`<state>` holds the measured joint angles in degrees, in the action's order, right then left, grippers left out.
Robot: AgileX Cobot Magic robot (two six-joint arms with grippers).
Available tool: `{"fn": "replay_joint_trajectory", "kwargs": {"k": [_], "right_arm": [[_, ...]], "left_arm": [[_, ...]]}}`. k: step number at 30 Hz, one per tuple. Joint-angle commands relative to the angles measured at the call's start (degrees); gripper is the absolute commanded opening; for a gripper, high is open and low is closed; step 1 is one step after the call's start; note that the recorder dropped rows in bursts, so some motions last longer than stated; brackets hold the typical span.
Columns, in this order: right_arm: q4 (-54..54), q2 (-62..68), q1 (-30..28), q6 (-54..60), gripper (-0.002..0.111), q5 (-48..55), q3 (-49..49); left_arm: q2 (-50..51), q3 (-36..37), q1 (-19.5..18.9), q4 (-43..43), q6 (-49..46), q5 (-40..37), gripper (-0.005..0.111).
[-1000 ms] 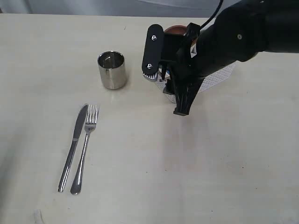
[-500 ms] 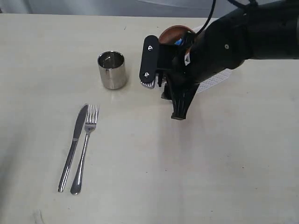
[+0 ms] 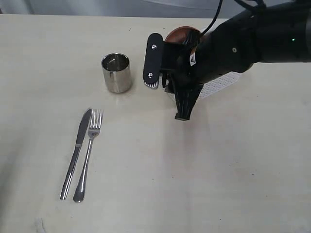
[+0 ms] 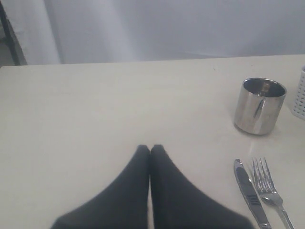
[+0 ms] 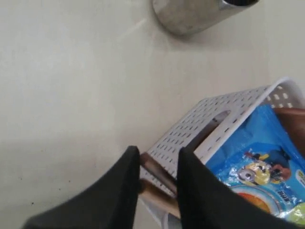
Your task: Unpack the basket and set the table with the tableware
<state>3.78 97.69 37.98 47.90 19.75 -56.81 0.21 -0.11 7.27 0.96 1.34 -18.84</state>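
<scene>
Tableware set out so far lies nearest: a steel knife [image 3: 77, 150] and fork [image 3: 88, 155] side by side at the near left of the pale surface [image 3: 204, 184], with the small steel cup [image 3: 116, 73] upright farther back on the same side. The left gripper [image 4: 150, 148] has its jaws pressed together with nothing between them. It takes no part in the work, and the cup and cutlery lie well apart from it.

Farther back and to the right, the right gripper [image 5: 158, 151] reaches down at the near-left corner of the white basket [image 3: 221, 85]. Its jaws stand partly apart on either side of the brown chopsticks [image 5: 155, 174], which lean against the basket's perforated wall. Whether the pads already pinch them cannot be told. A blue chip bag [image 5: 257, 162] fills the basket just behind that wall, and the rim of the reddish-brown plate [image 3: 179, 34] shows at the far side, past the arm.

The step in hand looks like fetching the chopsticks. The next move probably calls for a firm pinch on both sticks together. A lift straight up would then clear the lattice without dragging the basket. After that comes a carry to open surface near the cutlery. The plate and whatever lies under the bag remain to be unpacked.
</scene>
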Motion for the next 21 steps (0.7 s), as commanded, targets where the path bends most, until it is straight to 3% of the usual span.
{"fn": "replay_joint_trajectory", "kwargs": {"k": [1, 3, 21], "right_arm": [[0.77, 0.03, 0.16, 0.13, 0.007, -0.16, 0.27], [0.77, 0.03, 0.16, 0.13, -0.001, -0.16, 0.27], [0.77, -12.57, 0.16, 0.13, -0.001, -1.2, 0.27]], "left_arm": [[-0.21, 0.11, 0.39, 0.25, 0.04, 0.32, 0.0], [-0.21, 0.11, 0.39, 0.25, 0.04, 0.32, 0.0], [-0.21, 0.11, 0.39, 0.25, -0.06, 0.32, 0.0]]}}
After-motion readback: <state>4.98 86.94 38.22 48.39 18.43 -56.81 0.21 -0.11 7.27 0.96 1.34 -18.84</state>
